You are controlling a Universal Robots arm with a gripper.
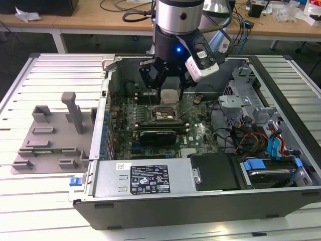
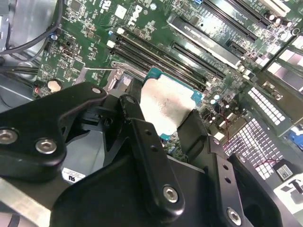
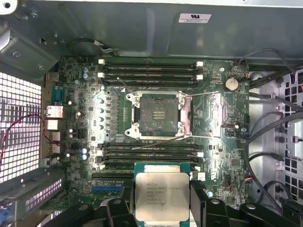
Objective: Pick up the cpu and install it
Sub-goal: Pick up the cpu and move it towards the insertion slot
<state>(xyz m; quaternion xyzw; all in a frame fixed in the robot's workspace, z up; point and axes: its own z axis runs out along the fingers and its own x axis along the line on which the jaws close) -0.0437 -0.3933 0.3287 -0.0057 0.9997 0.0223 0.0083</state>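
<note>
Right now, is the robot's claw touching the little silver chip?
Touching. In the second wrist view the gripper's black fingers press against two opposite edges of the cpu, holding it above the motherboard.

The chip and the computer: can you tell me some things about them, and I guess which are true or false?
1. The hand is holding the chip. True.
2. The chip sits in the socket. False: the socket is empty, and the chip hangs over the green board, apart from the socket.
3. The grey tray lies inside the computer. False: it lies on the table, at the exterior view's left of the computer.
4. The computer is open, so the green board shows. True.
</note>
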